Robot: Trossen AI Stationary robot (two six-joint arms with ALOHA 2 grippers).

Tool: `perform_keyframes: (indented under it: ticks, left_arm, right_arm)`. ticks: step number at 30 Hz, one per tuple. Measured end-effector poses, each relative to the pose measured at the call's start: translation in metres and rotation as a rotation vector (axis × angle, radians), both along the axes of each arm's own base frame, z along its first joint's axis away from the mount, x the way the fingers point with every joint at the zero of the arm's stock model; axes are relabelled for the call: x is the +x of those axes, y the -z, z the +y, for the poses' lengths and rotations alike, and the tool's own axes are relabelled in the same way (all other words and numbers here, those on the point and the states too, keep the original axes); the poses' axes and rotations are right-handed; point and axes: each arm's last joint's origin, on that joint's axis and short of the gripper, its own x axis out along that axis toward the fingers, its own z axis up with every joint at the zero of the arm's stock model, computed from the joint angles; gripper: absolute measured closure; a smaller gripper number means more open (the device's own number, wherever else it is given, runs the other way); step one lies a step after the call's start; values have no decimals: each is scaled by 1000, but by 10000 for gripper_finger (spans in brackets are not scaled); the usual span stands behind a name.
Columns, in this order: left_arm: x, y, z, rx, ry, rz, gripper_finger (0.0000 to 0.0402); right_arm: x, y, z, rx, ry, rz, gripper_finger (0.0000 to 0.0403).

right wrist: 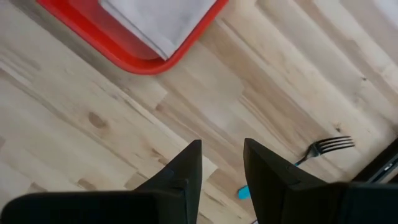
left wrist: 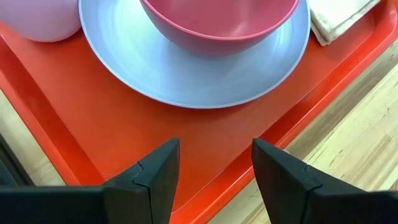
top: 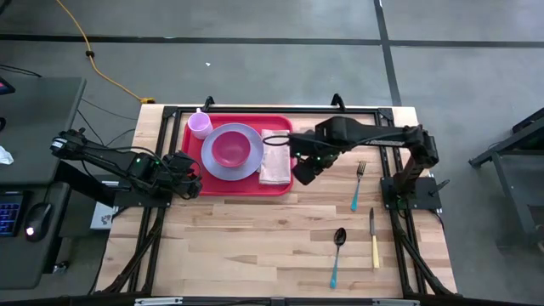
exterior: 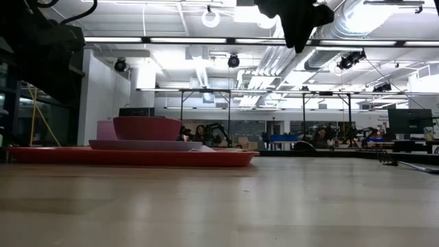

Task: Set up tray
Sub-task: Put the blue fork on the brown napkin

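Observation:
The red tray (top: 194, 161) lies flat on the far half of the wooden table. On it rest a lavender plate (top: 248, 167) with a pink bowl (top: 229, 149), a pale pink cup (top: 200, 125) and a folded white napkin (top: 276, 161). In the low view the tray (exterior: 130, 157) shows with the plate (exterior: 137, 145) and bowl (exterior: 147, 128). My left gripper (left wrist: 214, 165) is open above the tray's near left corner (left wrist: 124, 137). My right gripper (right wrist: 222, 155) is open above bare wood, just off the tray's near right corner (right wrist: 140, 62).
A fork with a blue handle (top: 359, 183) lies right of the tray; a spoon with a blue handle (top: 337, 255) and a knife with a yellow handle (top: 374, 238) lie nearer the near edge. The wood (top: 246, 238) near of the tray is bare.

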Motion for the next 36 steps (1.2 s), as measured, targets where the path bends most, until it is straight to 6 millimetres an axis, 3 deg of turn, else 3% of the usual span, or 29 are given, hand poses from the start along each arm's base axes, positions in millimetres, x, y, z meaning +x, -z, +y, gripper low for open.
perform_keyframes:
  ticks: [9, 23, 36]
  left_arm:
    - [0, 0, 0, 1, 0, 0, 174]
    - [0, 0, 0, 0, 0, -3, 174]
    - [4, -2, -1, -13, 0, -45, 174]
  right_arm:
    - [-28, -30, 0, -113, 40, -108, 307]
    - [-91, -81, -8, -302, 117, -304, 307]
    - [-121, -98, -10, -372, 41, -353, 307]
